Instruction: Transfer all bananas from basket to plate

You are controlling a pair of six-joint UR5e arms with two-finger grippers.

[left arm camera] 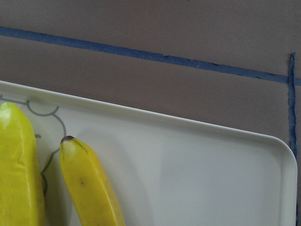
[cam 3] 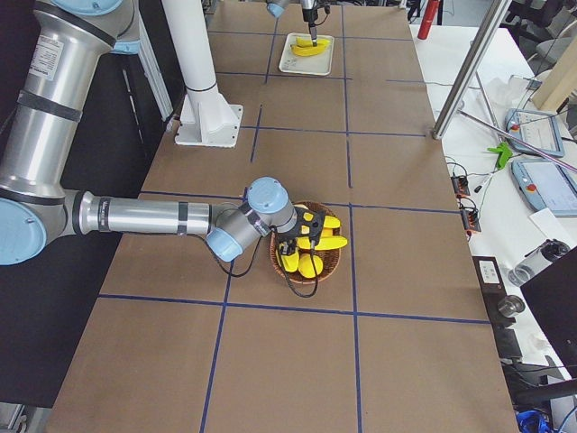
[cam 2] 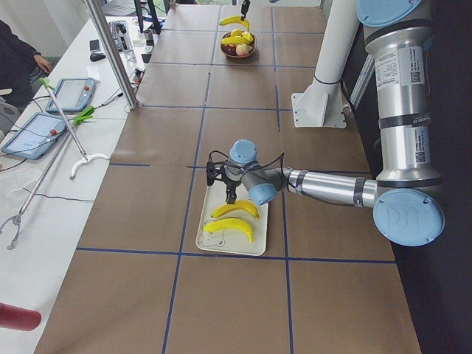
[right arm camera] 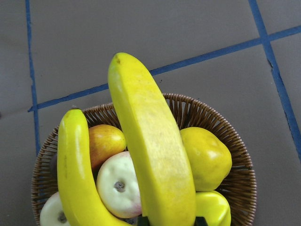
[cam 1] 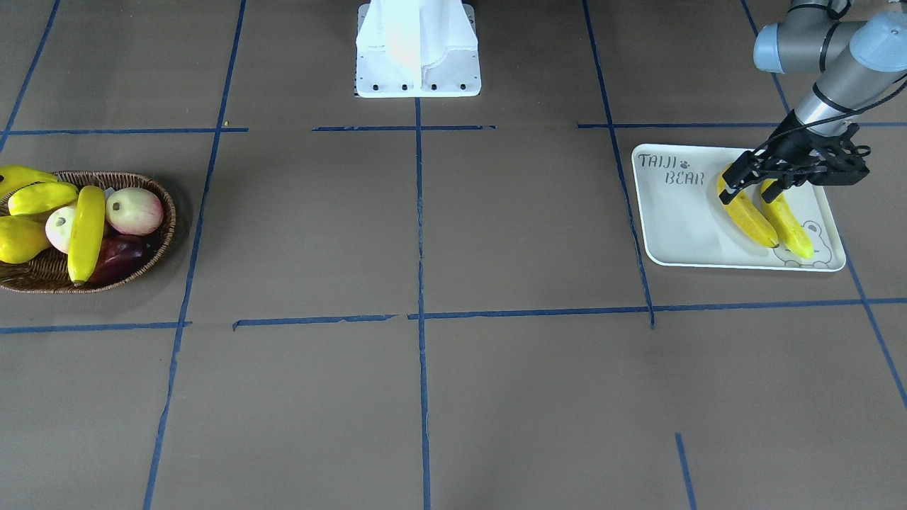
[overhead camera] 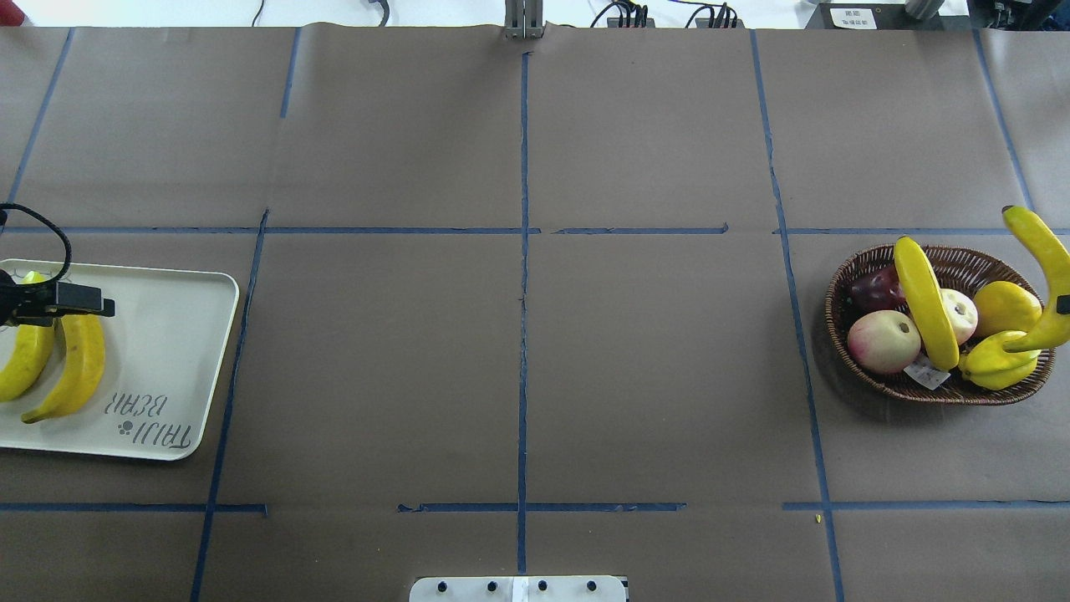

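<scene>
Two bananas (cam 1: 747,216) (cam 1: 788,219) lie side by side on the white plate (cam 1: 673,227). My left gripper (cam 1: 751,193) hangs open just above their stem ends, holding nothing. At the table's other end stands the wicker basket (overhead camera: 936,393). One banana (overhead camera: 926,305) lies across the fruit in it. Another banana (overhead camera: 1041,267) is lifted above the basket's rim, and my right gripper (cam 3: 300,238) is shut on its middle. It fills the right wrist view, where the banana (right arm camera: 150,150) stands over the basket (right arm camera: 237,188).
Also in the basket are pale pink round fruits (overhead camera: 884,341), a lemon-like fruit (overhead camera: 1006,308), a ridged yellow fruit (overhead camera: 999,361) and a dark purple one (overhead camera: 876,291). The robot's white base (cam 1: 418,49) stands at mid-table. Brown table between basket and plate carries only blue tape lines.
</scene>
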